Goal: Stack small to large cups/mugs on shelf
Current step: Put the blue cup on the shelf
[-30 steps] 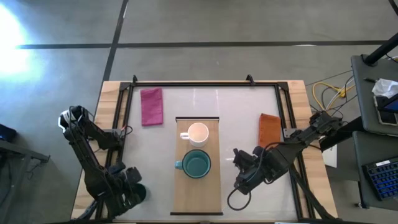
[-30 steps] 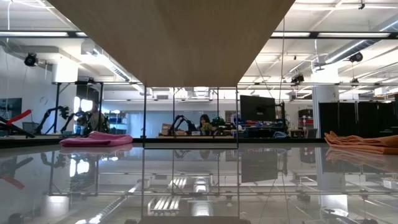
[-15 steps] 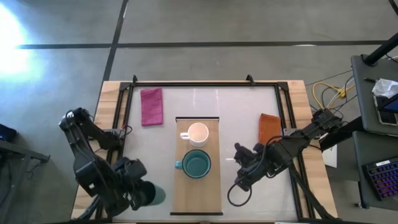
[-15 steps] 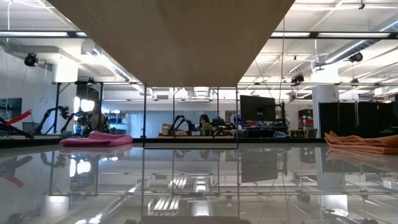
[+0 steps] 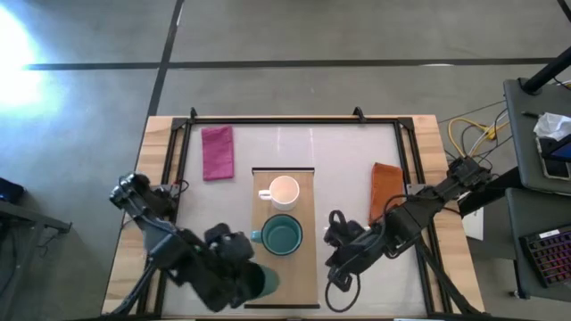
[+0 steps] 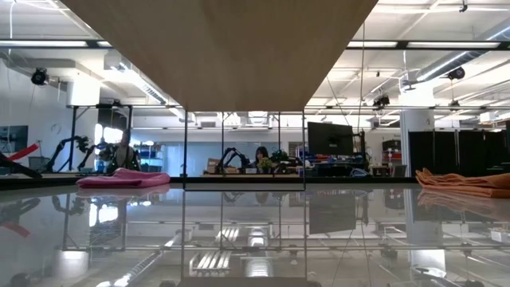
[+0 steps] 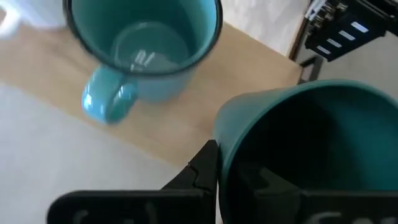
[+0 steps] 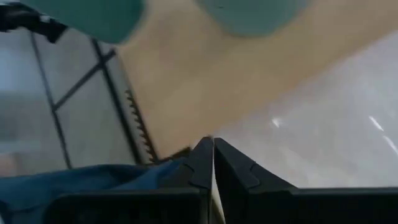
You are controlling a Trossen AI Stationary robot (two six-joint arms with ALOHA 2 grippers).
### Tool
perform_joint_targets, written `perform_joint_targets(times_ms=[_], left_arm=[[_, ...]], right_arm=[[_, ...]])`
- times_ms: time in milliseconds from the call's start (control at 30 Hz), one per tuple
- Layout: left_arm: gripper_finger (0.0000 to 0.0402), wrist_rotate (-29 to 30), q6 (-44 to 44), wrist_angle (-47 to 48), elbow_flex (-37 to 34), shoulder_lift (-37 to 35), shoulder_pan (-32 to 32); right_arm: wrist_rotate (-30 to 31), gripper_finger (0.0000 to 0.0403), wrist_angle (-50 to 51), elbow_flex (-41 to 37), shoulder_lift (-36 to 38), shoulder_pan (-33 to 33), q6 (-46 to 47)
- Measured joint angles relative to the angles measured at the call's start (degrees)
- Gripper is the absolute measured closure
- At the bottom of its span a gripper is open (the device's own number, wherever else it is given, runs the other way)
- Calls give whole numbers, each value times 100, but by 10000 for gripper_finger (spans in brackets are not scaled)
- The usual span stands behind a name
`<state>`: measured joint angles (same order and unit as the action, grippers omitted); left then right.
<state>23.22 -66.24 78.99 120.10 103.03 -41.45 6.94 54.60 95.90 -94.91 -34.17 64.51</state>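
Observation:
On the light-wood shelf (image 5: pixel 294 267) stand a cream-white mug (image 5: pixel 285 191) at its far end and a teal mug (image 5: pixel 282 235) at its middle, both with handles toward the table's left. My left gripper (image 5: pixel 252 280) is shut on the small dark green cup (image 5: pixel 266 283) at the shelf's near left edge. The left wrist view shows that cup (image 7: pixel 311 155) close up, with the teal mug (image 7: pixel 143 43) beyond it. To the right of the shelf, my right gripper (image 5: pixel 334 223) is shut on nothing, its fingers (image 8: pixel 211 158) closed together over the table. My left gripper holds the dark green cup by its wall at the rim (image 7: pixel 227 140). One finger (image 7: pixel 200 171) lies against the outside of the wall. The other finger is inside the cup. The cup is tilted, mouth tipped toward the left, and appears to be clear of the shelf.
A pink folded cloth (image 5: pixel 218 152) lies at the far left and an orange one (image 5: pixel 385 187) at the right, beside my right arm. A dark frame rail (image 5: pixel 277 119) runs along the table's far edge and sides. The shelf's near end has bare wood.
My left gripper has carried the dark green cup from the table's near left corner toward the right, as far as the shelf's near left edge.

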Motion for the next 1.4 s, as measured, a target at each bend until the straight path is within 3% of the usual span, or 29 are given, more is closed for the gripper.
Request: perform_joint_targets(times_ms=[300,500,700,833,1400], left_arm=[[401,-85,835,-505,266,529,421],[402,-319,855,-556,262,625,470],[402,-326,829,-764,250,631,495],[400,-348,828,-805,248,639,506],[297,-334,818,-851,238,647,614]], right_arm=[[41,394,-913,5,-412,-206,-11],[454,394,-1212,7,-624,-173,-68],[470,394,-2131,8,-880,-143,-307],[466,394,-2224,9,-952,-132,-323],[452,394,-2264,-9,-1142,-106,-260]])
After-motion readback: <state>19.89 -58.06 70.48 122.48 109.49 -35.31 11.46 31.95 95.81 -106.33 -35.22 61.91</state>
